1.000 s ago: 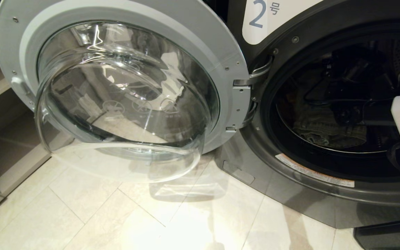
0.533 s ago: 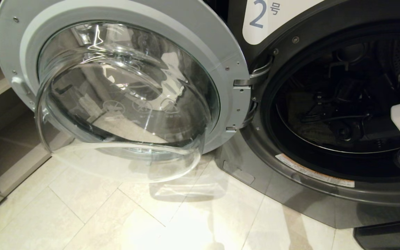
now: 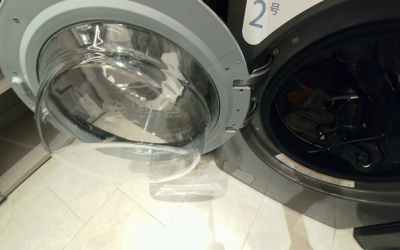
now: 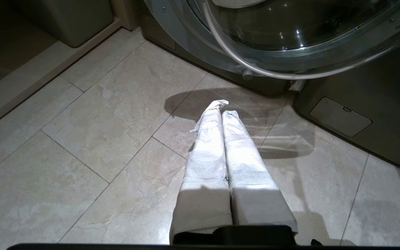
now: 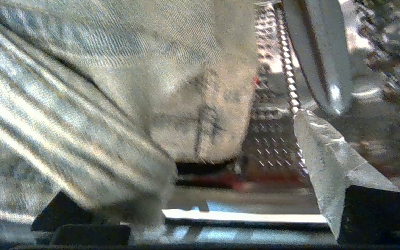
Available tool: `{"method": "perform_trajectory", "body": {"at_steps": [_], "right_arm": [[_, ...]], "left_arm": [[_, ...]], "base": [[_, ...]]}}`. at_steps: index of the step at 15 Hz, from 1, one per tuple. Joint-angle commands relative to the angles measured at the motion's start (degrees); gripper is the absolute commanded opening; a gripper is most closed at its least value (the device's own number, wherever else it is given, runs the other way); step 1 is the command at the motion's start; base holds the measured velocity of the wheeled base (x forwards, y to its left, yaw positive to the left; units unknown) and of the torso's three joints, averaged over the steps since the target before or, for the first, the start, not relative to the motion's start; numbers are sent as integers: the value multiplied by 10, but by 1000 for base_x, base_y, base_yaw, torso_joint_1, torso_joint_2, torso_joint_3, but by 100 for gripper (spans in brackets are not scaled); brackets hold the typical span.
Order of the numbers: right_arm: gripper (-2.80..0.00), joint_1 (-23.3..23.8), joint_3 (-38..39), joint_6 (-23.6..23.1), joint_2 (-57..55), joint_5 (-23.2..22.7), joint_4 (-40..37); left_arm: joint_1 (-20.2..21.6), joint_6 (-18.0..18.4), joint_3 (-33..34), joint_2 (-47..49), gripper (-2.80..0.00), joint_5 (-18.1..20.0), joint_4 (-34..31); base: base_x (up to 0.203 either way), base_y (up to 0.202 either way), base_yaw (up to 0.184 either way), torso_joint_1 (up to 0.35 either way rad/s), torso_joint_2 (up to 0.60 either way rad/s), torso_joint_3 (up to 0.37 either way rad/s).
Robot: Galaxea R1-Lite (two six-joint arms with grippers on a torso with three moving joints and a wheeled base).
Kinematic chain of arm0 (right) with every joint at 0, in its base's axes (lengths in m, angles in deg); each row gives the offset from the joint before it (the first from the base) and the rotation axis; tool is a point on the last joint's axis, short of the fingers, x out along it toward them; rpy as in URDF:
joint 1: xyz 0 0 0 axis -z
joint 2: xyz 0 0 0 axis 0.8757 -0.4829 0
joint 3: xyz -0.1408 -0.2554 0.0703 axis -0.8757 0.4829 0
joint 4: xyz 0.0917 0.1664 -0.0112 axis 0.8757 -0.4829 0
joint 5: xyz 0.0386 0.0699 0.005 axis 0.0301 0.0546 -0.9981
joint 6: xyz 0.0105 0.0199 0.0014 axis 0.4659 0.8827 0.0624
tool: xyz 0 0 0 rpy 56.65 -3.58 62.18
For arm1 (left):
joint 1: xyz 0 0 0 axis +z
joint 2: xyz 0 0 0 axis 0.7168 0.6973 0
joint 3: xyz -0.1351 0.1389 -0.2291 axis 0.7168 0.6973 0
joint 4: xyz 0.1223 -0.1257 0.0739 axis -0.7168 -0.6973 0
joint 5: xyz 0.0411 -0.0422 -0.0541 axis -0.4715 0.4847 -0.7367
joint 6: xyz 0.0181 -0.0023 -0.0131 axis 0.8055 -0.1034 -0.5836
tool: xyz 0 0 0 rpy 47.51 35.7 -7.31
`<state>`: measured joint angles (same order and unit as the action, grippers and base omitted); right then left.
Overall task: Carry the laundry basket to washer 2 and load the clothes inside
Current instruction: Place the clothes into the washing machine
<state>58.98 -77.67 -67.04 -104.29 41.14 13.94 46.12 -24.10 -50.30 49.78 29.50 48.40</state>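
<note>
Right: washer 2's door stood swung wide on the left, glass bowl facing out over the floor. The left pincer hung low over the tiles just beside that door, cloth-wrapped fingers pressed together, holding nothing. So it was out of play.

Washer 2 had its drum mouth open on the right. The clothes lay as a crumpled heap on the drum floor, with no clear long axis. The right pincer was inside the drum, just right of the heap and close over it. The right wrist view was filled with grey-olive fabric against the perforated drum wall. Couldn't tell if that pincer was spread or closed.

The laundry basket was in no view.

My read: the right arm was the only one near, and its exit path ran back out through the drum mouth.
</note>
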Motion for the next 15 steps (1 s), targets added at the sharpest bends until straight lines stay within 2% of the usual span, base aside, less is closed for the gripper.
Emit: {"method": "perform_trajectory", "body": {"at_steps": [1,5,8,10,12,14,15], "right_arm": [[0,-2,27,24,36,2,-8],[0,-2,25,30,48,4,-9],[0,-8,-20,49,52,11,-4],[0,-9,-34,64,55,45,0],[0,-20,-52,107,56,72,-7],[0,-22,-37,125,64,74,-90],[0,-25,-43,152,68,74,-132]], "left_arm": [[0,0,23,0,-280,0,1],[1,0,23,0,-280,0,1],[0,0,23,0,-280,0,1],[0,0,23,0,-280,0,1],[1,0,23,0,-280,0,1],[1,0,23,0,-280,0,1],[0,0,23,0,-280,0,1]], "base": [[0,0,0,0,0,0],[0,0,0,0,0,0],[0,0,0,0,0,0],[0,0,0,0,0,0],[0,0,0,0,0,0],[0,0,0,0,0,0],[0,0,0,0,0,0]]}}
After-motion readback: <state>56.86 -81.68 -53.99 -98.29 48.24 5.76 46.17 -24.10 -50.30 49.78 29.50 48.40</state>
